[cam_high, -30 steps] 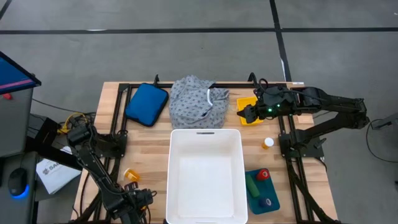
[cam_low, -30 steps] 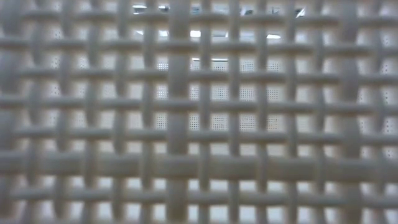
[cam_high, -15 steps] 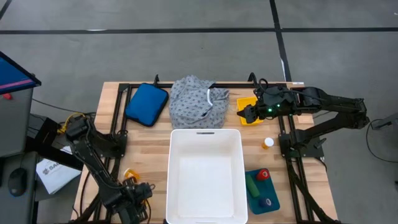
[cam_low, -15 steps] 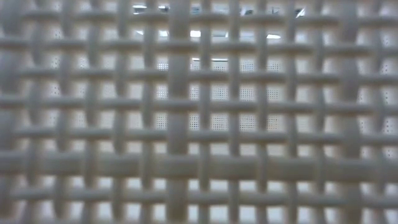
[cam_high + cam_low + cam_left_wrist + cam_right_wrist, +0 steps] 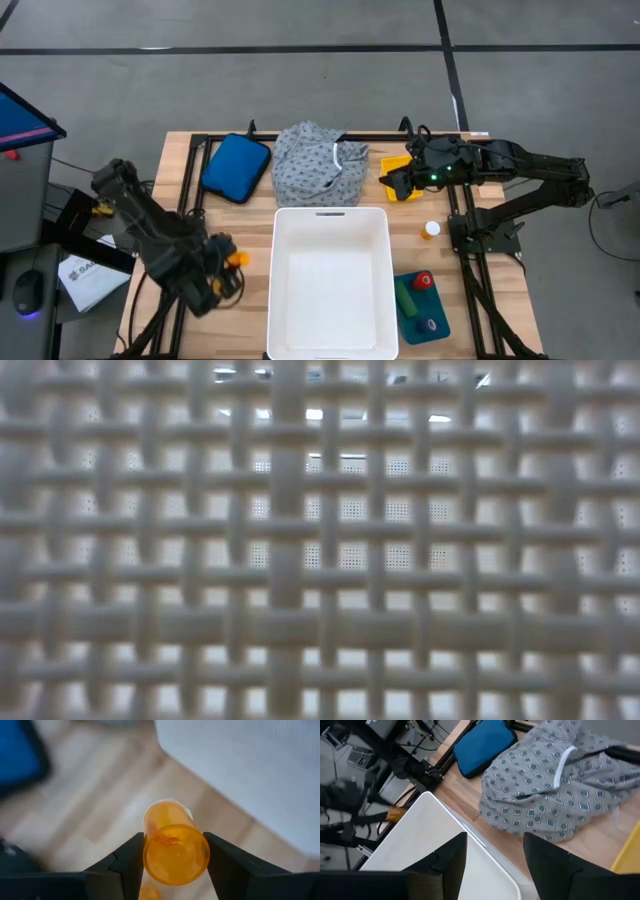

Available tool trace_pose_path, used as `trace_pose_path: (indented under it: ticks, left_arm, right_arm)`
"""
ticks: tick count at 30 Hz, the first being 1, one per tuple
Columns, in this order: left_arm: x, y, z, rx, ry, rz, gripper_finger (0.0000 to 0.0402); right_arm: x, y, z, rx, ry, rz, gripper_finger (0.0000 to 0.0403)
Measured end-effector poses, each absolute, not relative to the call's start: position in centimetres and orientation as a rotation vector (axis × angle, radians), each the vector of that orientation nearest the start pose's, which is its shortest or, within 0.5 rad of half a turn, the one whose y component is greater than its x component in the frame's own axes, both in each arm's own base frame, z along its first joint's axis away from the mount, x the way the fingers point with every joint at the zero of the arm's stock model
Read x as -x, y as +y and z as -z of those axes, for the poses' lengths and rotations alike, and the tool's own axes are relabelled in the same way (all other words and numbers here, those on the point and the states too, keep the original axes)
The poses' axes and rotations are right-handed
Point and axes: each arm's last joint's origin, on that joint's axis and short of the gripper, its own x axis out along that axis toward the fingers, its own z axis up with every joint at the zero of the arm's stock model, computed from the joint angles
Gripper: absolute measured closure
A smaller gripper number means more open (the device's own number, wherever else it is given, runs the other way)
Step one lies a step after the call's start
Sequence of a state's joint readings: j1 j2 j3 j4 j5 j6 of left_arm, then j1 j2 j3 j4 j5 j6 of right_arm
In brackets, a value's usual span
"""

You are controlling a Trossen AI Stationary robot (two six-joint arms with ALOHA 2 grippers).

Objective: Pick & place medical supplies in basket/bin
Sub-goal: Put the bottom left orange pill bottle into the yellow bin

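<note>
The counter (image 5: 240, 215) is pale wood in planks, matt, with grain showing. The bin (image 5: 331, 280) looks like smooth white plastic with a soft sheen; up close in the low view its wall (image 5: 320, 540) is an open woven lattice. The pill bottle (image 5: 175, 842) is translucent orange plastic, glossy. The garment (image 5: 555, 785) is soft crumpled cloth, grey with a small printed pattern. The blue pouch (image 5: 236, 166) looks like matt fabric. The left gripper (image 5: 172, 865) has matt black fingers (image 5: 127, 862).
</note>
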State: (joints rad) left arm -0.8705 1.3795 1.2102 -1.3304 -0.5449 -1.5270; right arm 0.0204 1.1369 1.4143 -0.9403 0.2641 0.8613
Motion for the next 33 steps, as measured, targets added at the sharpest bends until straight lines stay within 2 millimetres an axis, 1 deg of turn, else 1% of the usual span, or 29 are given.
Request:
trace_pose_path:
  ticks: [6, 11, 13, 16, 19, 22, 24, 29, 33]
  left_arm:
    - [-15.7, -12.7, -31.1, 0.405, 0.784, -0.675, 0.0226]
    - [-15.2, -9.8, -33.1, 0.438, 0.579, -0.747, 0.0226]
    - [-15.0, -8.8, -33.7, 0.417, 0.536, -0.759, 0.0226]
    - [-14.9, -7.5, -34.5, 0.365, 0.516, -0.755, 0.0226]
    - [-15.3, -6.1, -35.2, 0.347, 0.486, -0.761, 0.0226]
    - [-16.2, -4.9, -36.1, 0.333, 0.431, -0.767, 0.0226]
    - [-17.3, -4.2, -36.8, 0.308, 0.383, -0.759, 0.0226]
    - [-20.4, -2.3, -38.8, 0.253, 0.278, -0.646, 0.0225]
    - [-22.4, -0.6, -39.8, 0.196, 0.202, -0.57, 0.0224]
  right_arm:
    - [-20.4, -0.3, -41.0, -0.659, 0.519, 0.474, 0.0212]
    - [-20.7, -0.2, -41.4, -0.539, 0.496, 0.413, 0.0212]
    - [-21.0, 0.1, -41.8, -0.475, 0.463, 0.368, 0.0212]
    - [-21.4, 0.5, -42.6, -0.399, 0.393, 0.305, 0.0212]
    - [-21.7, 0.8, -43.2, -0.341, 0.332, 0.266, 0.0212]
    - [-21.9, 0.8, -43.6, -0.317, 0.29, 0.258, 0.0207]
    - [-21.9, 0.6, -43.8, -0.297, 0.275, 0.257, 0.0197]
    - [-22.1, 0.5, -44.4, -0.232, 0.209, 0.294, 0.0156]
    - [-22.2, 0.5, -45.1, -0.141, 0.153, 0.296, 0.0124]
